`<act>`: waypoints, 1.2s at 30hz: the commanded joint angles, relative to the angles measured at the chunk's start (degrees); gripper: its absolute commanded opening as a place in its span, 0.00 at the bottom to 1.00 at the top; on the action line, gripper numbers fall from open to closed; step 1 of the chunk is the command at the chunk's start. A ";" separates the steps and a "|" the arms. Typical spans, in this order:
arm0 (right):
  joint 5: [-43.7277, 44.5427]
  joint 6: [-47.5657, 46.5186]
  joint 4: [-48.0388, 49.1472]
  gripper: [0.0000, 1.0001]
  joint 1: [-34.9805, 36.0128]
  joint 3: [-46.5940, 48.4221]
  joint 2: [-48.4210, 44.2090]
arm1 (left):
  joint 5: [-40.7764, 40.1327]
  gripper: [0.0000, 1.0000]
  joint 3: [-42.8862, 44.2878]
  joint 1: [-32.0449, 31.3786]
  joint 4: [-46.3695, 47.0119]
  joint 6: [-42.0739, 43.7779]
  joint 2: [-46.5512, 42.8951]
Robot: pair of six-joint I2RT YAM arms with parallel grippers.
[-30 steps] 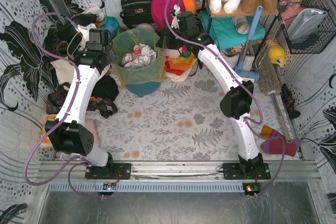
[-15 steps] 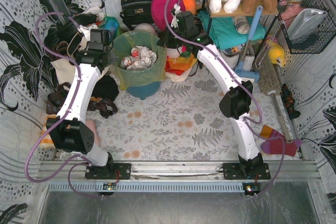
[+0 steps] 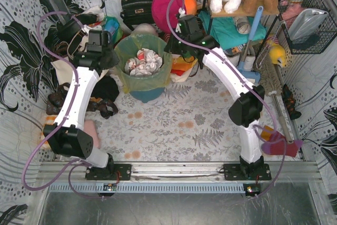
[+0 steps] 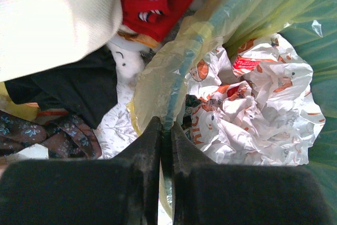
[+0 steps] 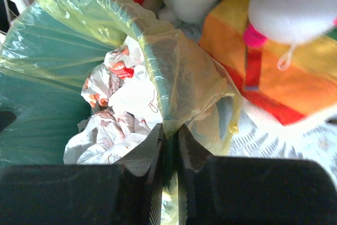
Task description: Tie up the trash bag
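Both pincers (image 4: 166,130) (image 5: 169,136) clamp opposite trash bag (image 3: 157,75) rims.

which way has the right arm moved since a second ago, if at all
Yes. The right arm has swung its elbow right and toward its base, closer to the striped sock.

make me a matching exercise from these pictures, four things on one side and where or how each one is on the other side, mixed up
Things:
1. trash bag
2. crumpled paper
3. left gripper
4. black handbag

Places or states:
A. at the far edge, behind the teal bin
B. shut on the bag's rim
C. lining the bin, rim folded over its outside
D. piled inside the bag

Pairs: 1-C, 2-D, 3-B, 4-A
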 commanded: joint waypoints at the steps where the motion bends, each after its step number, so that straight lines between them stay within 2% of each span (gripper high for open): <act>1: 3.11 -0.89 0.46 0.00 3.28 -7.99 -13.40 | 5.28 0.00 -0.23 -4.60 2.01 2.24 -4.45; 9: 8.14 2.77 0.60 0.00 6.63 -29.16 -33.09 | 5.16 0.00 0.77 -17.18 -1.13 3.19 -6.54; 14: 9.81 5.40 -4.78 0.00 7.02 -38.63 -43.25 | 4.09 0.00 1.19 -25.64 -4.72 1.78 -5.67; 22: 9.62 9.19 -16.64 0.00 7.44 -43.26 -52.09 | 5.78 0.00 0.99 -33.45 -10.74 -2.69 -8.70; 30: 4.46 12.54 -18.19 0.00 7.83 -48.73 -56.26 | 6.69 0.00 1.48 -40.85 -16.93 -8.21 -10.27; 36: 3.58 13.33 -16.01 0.00 8.16 -52.19 -57.90 | 5.09 0.00 -4.53 -41.30 -17.91 -11.41 -13.84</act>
